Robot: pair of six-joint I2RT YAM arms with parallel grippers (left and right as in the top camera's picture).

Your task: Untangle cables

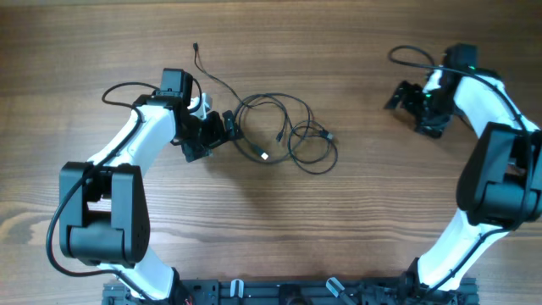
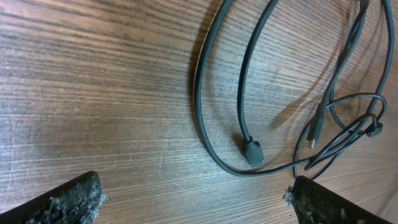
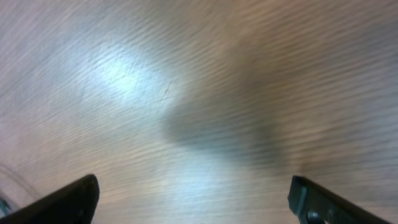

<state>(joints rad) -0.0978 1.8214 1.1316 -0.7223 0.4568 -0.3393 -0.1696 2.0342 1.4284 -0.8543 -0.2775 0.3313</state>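
1. Black, thin cables (image 1: pixel 280 134) are seen lying in overlapping loops on the wooden tabletop (image 1: pixel 356 237), a little to the left arm's side of centre. One loose end (image 1: pixel 196 47) is trailed away toward the far edge.
2. Several crossings are shown in the left wrist view, where a black plug (image 2: pixel 252 151) is laid inside a loop. The task is judged barely advanced, with the cords yet to be separated.
3. The left gripper (image 1: pixel 215 138) is held wide apart just beside the bundle's edge, with nothing gripped.
4. The right gripper (image 1: pixel 410 106) is spread wide and empty over bare wood, well apart from the cables.
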